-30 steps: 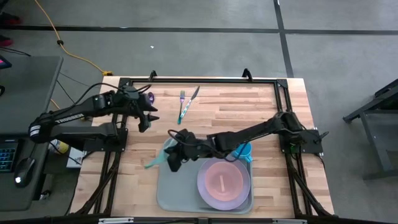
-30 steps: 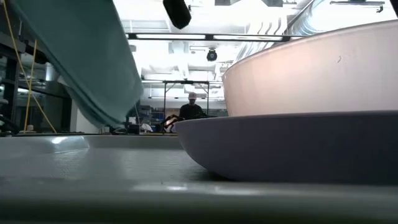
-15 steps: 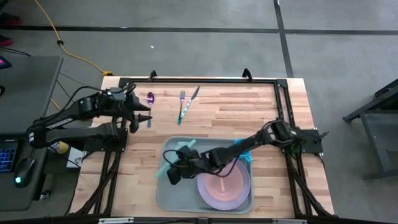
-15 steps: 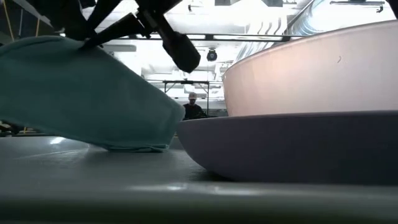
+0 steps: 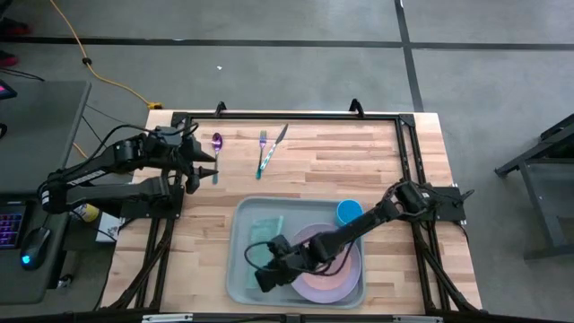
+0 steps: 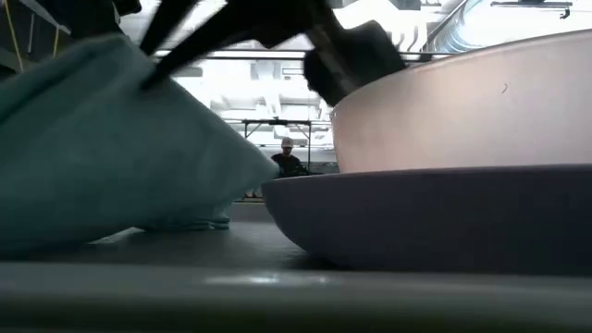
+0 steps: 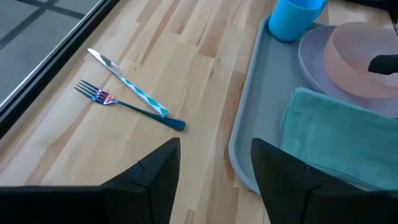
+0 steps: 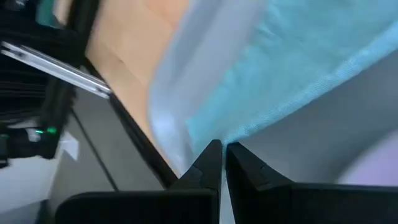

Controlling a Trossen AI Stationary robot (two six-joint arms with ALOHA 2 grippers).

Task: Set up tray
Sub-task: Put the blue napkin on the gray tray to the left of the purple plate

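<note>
Your left gripper (image 5: 203,170) hangs over the worktop (image 5: 314,170) with jaws apart, holding nothing. The tray (image 5: 235,278) sits front and center holding, left to right, a teal napkin (image 5: 265,231), stacked plates (image 5: 350,274) and blue cup (image 5: 349,213). The right gripper (image 5: 262,276), jaws together, pinches the napkin's edge.

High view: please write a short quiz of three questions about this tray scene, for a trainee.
1. True or false: the blue plastic cup stands on the pale grey-green rectangular plastic tray.
2. The blue-handled metal fork lies: A on the tray; B on the wooden table; C in the cup.
3. Missing word: the round pink bowl sits on a lilac round ___.
Key: 1 true; 2 B; 3 plate.
</note>
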